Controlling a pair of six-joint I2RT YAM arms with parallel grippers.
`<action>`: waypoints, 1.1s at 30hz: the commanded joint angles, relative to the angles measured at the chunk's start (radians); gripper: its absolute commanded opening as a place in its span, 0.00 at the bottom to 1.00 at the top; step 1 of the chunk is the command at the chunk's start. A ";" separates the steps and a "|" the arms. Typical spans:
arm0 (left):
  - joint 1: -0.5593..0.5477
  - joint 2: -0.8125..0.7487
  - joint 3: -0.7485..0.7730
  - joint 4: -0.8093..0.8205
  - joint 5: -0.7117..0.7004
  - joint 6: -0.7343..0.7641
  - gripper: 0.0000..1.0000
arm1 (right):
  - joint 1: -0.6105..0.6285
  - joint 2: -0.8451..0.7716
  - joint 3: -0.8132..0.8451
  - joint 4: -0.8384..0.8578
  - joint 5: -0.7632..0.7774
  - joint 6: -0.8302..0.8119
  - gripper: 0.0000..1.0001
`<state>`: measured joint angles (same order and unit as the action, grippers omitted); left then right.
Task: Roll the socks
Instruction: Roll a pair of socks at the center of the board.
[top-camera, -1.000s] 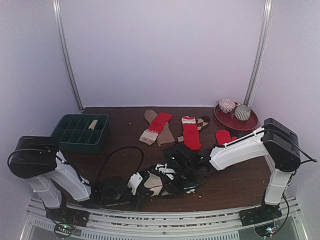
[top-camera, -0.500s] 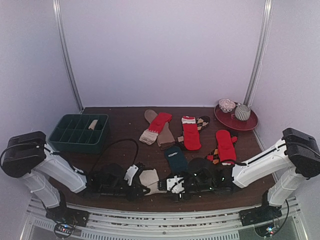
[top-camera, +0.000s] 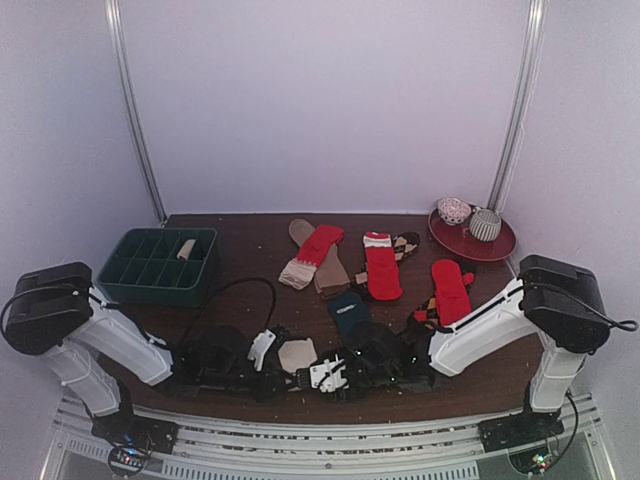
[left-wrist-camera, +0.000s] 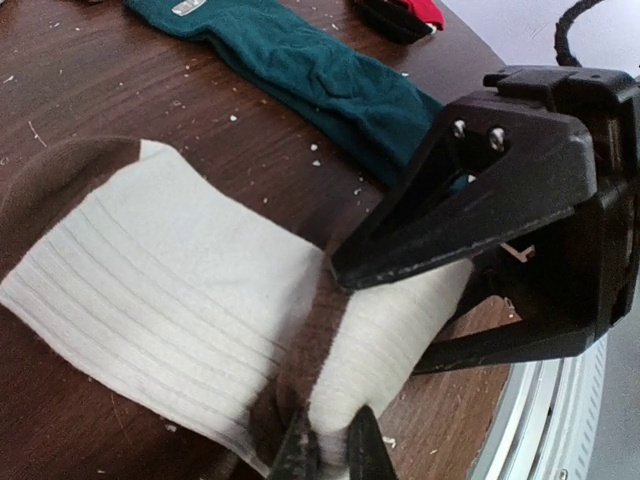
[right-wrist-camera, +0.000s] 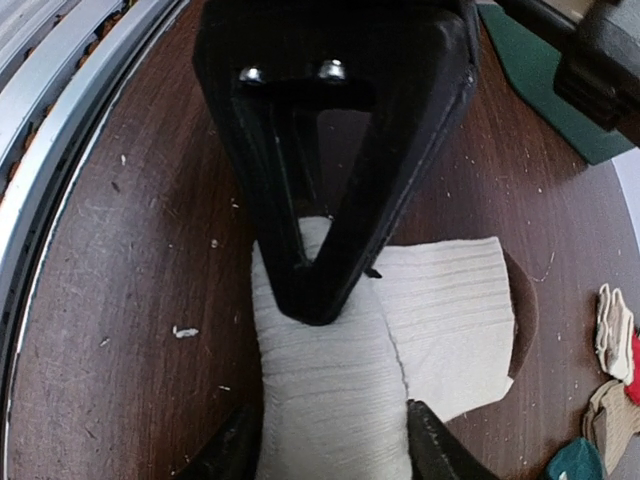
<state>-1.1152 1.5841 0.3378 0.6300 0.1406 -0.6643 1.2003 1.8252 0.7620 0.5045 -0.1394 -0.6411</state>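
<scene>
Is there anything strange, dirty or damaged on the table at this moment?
Only small pale specks, like lint or crumbs, are scattered over the dark table around the cream sock and the teal sock. Nothing looks torn or spilled.

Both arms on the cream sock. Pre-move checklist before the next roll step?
1. Left gripper shut on cream sock: ok.
2. Right gripper clamped: cannot tell; its fingers straddle the sock.
3. Sock fully rolled: not ok; a flat part lies open on the table.
4. Teal sock off the cream one: ok where visible.
5. Grippers clear of each other: cannot tell; very close.
</scene>
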 joint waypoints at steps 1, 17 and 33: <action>-0.001 0.070 -0.069 -0.296 0.037 -0.006 0.00 | -0.002 0.023 0.014 -0.029 -0.019 0.058 0.40; -0.070 -0.362 -0.106 -0.134 -0.278 0.302 0.68 | -0.124 0.210 0.334 -0.687 -0.386 0.550 0.21; -0.161 -0.177 -0.193 0.338 -0.338 0.547 0.66 | -0.186 0.290 0.451 -0.923 -0.573 0.630 0.21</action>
<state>-1.2736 1.3045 0.1055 0.8154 -0.2096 -0.1730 1.0050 2.0480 1.2545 -0.1974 -0.7303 -0.0395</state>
